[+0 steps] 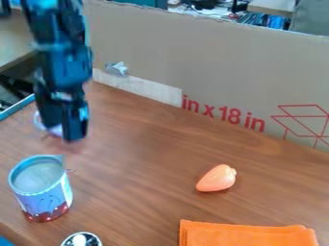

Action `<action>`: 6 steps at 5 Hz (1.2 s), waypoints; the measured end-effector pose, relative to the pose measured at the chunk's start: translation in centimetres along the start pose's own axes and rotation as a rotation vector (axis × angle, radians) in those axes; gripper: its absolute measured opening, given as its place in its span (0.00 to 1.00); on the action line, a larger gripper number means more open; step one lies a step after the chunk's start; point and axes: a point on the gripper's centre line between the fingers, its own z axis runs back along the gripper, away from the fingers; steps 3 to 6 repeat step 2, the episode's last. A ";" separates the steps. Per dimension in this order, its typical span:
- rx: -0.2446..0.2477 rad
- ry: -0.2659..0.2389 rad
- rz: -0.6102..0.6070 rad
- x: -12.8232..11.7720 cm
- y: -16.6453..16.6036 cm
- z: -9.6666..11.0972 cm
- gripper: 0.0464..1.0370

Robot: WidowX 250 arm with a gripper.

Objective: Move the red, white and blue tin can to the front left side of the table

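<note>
Camera view: blurred end effector (69, 133) near ribbed, perhaps metal, can (42, 188).

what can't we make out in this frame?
All in the camera view:
Gripper: blurred; can't tell if it holds anything.
Pale thing: partly behind the gripper, blurred; can't tell what it is.
Metal thing: cut off by bottom edge.
Orange cloth: same.
Blue thing: cut off at bottom left corner.

The black two-finger claw (69, 137) is motion-blurred and partly hides a small pale purple object (56, 129) behind it, too indistinct to identify. Nearer the camera than the claw, a shiny silver round metal object (82, 239) is cut off by the bottom edge, as is a folded orange cloth (247, 234).
</note>
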 end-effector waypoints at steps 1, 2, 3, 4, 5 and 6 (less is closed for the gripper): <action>0.038 -0.052 -0.081 0.1 -0.1 3.4 0.96; 0.084 -0.055 -0.072 -1.1 0.7 5.1 0.96; 0.084 -0.055 -0.072 -1.1 0.7 5.1 0.96; 0.084 -0.055 -0.072 -1.1 0.7 5.1 0.96; 0.084 -0.055 -0.072 -1.1 0.7 5.1 0.96; 0.084 -0.055 -0.072 -1.1 0.7 5.1 0.96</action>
